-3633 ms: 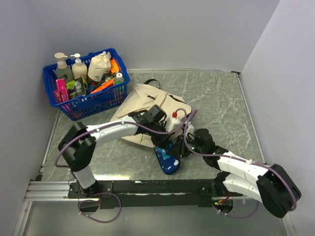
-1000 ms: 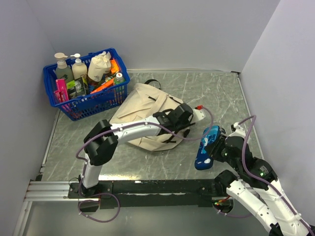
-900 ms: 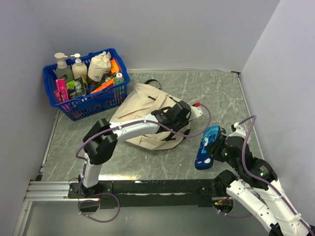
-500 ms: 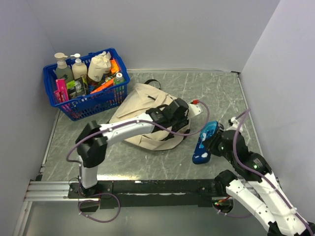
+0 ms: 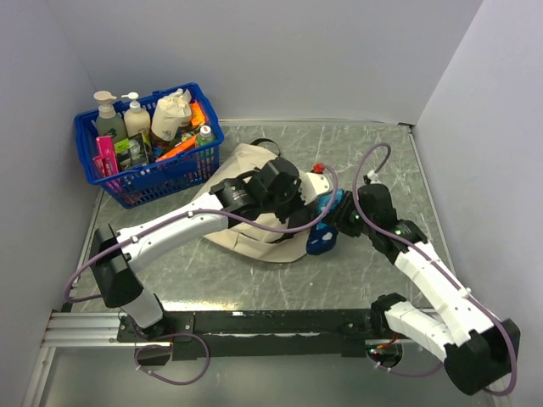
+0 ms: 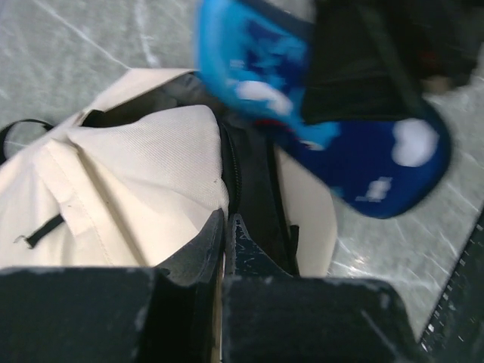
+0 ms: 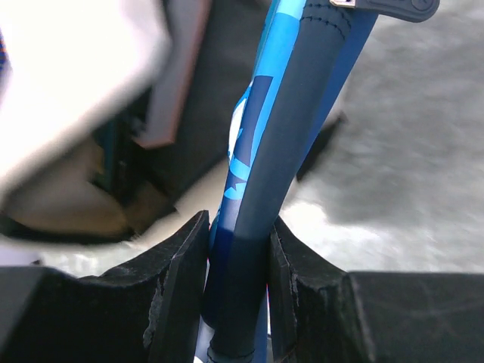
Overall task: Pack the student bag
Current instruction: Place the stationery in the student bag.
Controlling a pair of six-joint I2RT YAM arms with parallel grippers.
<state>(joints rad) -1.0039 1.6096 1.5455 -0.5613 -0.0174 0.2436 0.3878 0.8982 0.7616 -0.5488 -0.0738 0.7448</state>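
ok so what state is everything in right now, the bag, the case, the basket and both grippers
backpack: lying down, main zip open, dark inside showing
blue case: held, at the backpack's opening, not inside
basket: upright, packed full
left gripper: shut, pinching the backpack's zip edge
right gripper: shut on the blue case

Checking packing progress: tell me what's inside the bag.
A grey, book-like item and something teal show in the bag opening; fabric hides the rest. The case is at its mouth, not inside.
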